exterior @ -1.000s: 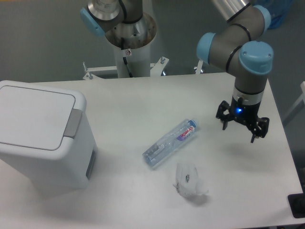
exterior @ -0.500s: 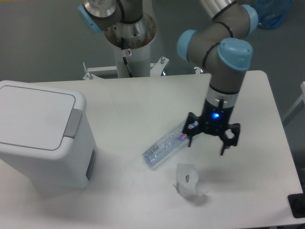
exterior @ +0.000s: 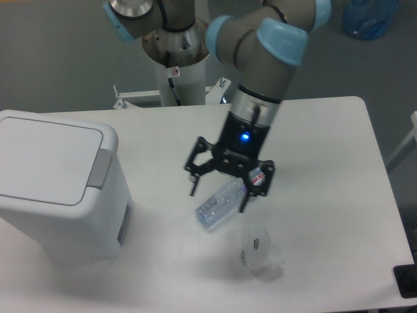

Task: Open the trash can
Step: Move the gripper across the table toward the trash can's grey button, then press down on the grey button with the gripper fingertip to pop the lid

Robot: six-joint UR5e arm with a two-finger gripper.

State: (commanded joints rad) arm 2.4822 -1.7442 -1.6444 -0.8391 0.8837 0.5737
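The white trash can (exterior: 55, 189) stands at the table's left edge. Its flat lid (exterior: 45, 156) is closed and the grey push tab (exterior: 100, 168) sits on its right rim. My gripper (exterior: 218, 197) hangs open and empty over the middle of the table, right of the can and well apart from it. Its fingers point down above a clear plastic bottle (exterior: 221, 203), partly covering the bottle's capped end.
A crumpled clear wrapper (exterior: 259, 250) lies in front of the bottle. The arm's base column (exterior: 176, 52) stands behind the table's far edge. A blue bag (exterior: 368, 16) shows at the top right, off the table.
My gripper has swept left from the table's right side to over the bottle at the middle, staying open. The can, bottle and wrapper have not moved.
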